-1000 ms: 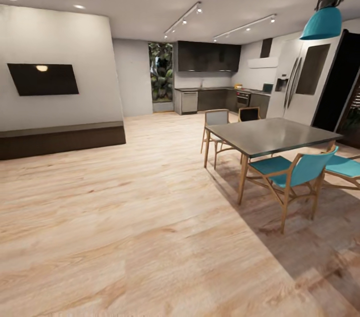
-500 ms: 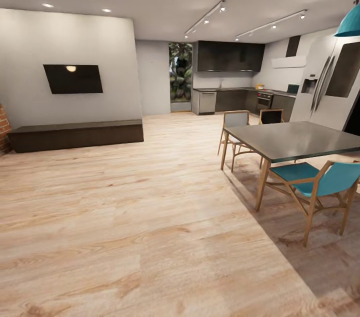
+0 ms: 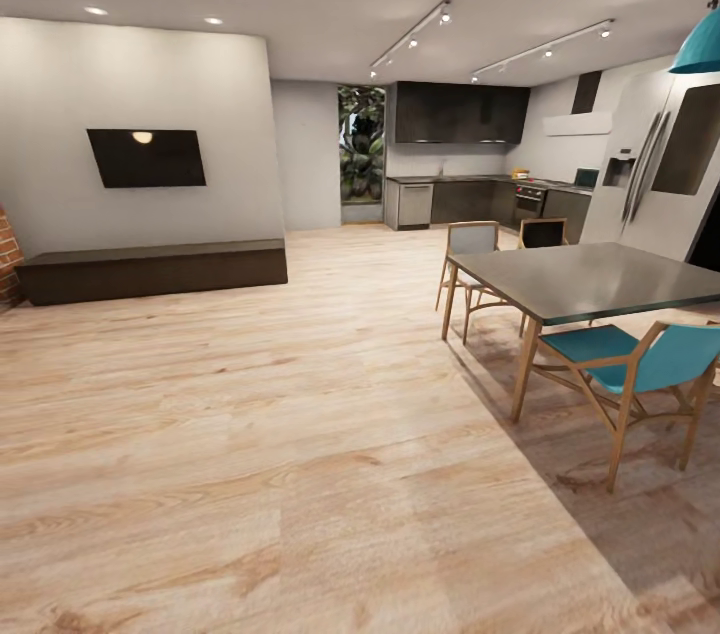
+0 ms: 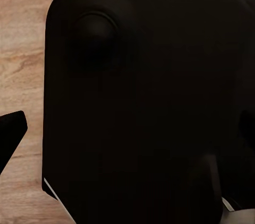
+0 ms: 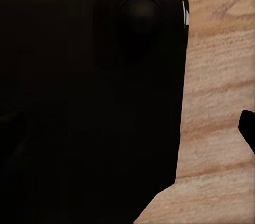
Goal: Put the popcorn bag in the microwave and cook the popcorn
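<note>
The countertop point(image 3: 455, 179) is lying far off along the kitchen's back wall, over dark cabinets; the popcorn bag and microwave are too small to make out there. A dining table point(image 3: 590, 279) with teal chairs point(image 3: 640, 369) is standing nearer, on the wooden floor point(image 3: 250, 434). Whether either gripper is parted or closed cannot be told; each wrist camera is facing a black robot base panel point(image 4: 143, 107) above the floor.

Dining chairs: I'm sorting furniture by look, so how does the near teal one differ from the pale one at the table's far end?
The teal chair has a bright teal seat and back; the pale chair has a whitish-grey back. The teal chair stands nearer the camera, beside the dining table; the pale chair stands at its far end, toward the kitchen. Both have light wooden legs.
</note>
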You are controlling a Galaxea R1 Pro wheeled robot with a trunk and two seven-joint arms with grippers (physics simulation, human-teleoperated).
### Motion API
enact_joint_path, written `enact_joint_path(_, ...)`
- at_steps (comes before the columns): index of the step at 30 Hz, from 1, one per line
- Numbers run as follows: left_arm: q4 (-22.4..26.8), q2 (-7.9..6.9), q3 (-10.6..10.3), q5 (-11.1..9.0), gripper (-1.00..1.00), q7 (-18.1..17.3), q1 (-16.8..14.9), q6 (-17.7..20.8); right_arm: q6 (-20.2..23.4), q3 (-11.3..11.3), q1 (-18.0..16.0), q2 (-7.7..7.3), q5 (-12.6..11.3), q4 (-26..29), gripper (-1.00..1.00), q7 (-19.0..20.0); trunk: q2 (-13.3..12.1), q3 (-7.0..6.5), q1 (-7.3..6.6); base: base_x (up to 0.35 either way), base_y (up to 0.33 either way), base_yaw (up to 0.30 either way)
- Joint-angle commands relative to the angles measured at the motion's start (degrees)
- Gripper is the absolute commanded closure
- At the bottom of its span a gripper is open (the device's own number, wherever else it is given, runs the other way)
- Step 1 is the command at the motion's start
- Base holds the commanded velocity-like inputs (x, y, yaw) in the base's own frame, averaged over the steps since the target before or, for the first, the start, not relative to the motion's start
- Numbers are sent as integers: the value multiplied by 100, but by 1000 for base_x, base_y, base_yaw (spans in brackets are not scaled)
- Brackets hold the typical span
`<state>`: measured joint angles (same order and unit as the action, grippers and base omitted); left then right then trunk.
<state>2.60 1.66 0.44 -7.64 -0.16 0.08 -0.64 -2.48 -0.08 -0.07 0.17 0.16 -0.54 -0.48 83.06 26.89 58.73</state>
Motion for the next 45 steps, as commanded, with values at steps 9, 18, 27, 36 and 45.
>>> enact_joint_path(9,4,-12,-7,-55,-100,-8,1,1,-49,-1,-1,2,1,-7,-100,-6,2,4,0,43,0,0)
enact_joint_path(18,4,-10,-9,-54,-100,-10,1,2,-66,-10,-1,2,-7,-6,-100,-5,2,4,0,303,0,0)
enact_joint_path(27,4,-9,-9,-53,-100,-10,1,2,-60,-9,-1,9,5,-8,-100,-5,2,4,0,323,0,0)
enact_joint_path(36,4,-8,-8,-53,-100,-10,1,2,-60,-10,-1,10,8,-8,-100,-5,2,4,0,323,0,216)
enact_joint_path(45,4,-15,-8,-61,-100,-10,1,4,-67,-5,-1,3,9,-8,-100,-5,2,4,0,323,0,13)
